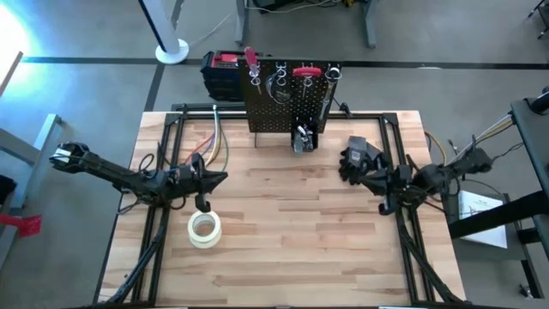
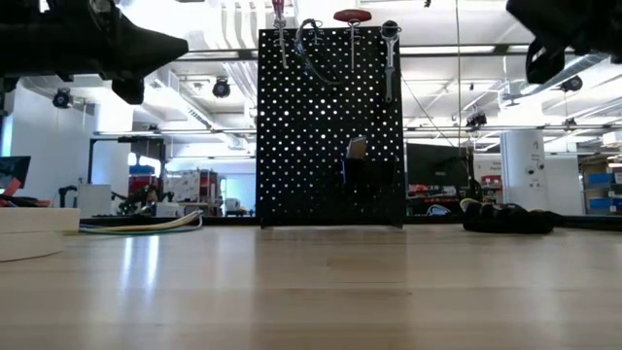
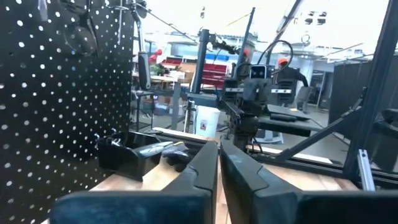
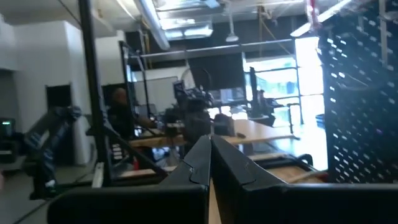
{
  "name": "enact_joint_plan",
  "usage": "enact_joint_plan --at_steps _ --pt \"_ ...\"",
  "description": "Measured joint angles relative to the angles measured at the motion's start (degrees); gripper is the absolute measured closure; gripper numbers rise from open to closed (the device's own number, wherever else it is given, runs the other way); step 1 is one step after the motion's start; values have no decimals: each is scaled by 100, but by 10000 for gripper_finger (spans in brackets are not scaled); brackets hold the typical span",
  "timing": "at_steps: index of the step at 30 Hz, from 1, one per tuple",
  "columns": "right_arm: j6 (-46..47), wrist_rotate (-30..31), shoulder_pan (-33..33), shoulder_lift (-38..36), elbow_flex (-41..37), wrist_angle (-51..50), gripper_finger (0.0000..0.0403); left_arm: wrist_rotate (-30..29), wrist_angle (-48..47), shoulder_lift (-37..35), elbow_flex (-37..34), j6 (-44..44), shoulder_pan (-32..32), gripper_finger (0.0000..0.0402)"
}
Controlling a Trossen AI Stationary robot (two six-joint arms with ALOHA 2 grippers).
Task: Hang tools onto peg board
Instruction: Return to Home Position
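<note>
The peg board [image 1: 287, 99] stands upright at the 12 o'clock edge of the counter [image 1: 300, 253]. The tools [image 1: 307, 72] hang along its top: a slim red-handled one near the left end, a red one in the middle, and silvery ones between them and at the right end. Low on the front of the board sits the small black bin [image 1: 302, 137], and silvery pieces show inside it.

The left hand [image 1: 221, 178] hovers above the counter at about 9 o'clock from the middle and points toward 3 o'clock. Its two fingers are clenched together and grasp nothing. The right hand [image 1: 360, 180] hovers at about 3 o'clock and points toward 9 o'clock. It is also clenched and empty, and it is apart from the board.

The black gloves [image 1: 358, 156] lie at 2 o'clock, just beside the right hand. A whitish tape roll [image 1: 204, 228] lies flat at 8 o'clock, near the left hand. A red-and-black box [image 1: 223, 65] sits beyond the counter edge at 11 o'clock, behind the board.
</note>
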Motion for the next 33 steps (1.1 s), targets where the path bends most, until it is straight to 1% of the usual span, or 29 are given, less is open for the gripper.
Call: enact_joint_plan --at_steps 2,8,13,18,22,25,28,31,33 --pt "70 32 -90 -3 -82 21 403 2 -19 -13 0 -29 0 391" --pt "290 32 -413 138 -113 -56 403 0 -213 -15 0 -252 0 400" --pt "478 -133 -680 485 -113 -70 403 2 -405 -14 -83 -420 0 401" --pt "725 -182 -909 895 -113 -68 403 0 -301 -123 -380 -637 0 401" --pt "973 -445 -1083 1154 -113 -37 403 -11 -592 -313 -439 -762 -7 401" --pt "1153 -577 -1112 1334 -113 -26 403 46 -600 -431 -439 -638 -7 401" --pt "1261 -581 -1117 1467 -114 -26 403 120 -710 -509 -439 -586 -7 401" --pt "1285 -578 -1117 1578 -115 -18 403 120 -916 -496 -442 -613 -7 401" --pt "1294 -578 -1117 1610 -117 -21 403 131 -880 -450 -442 -614 -15 401"
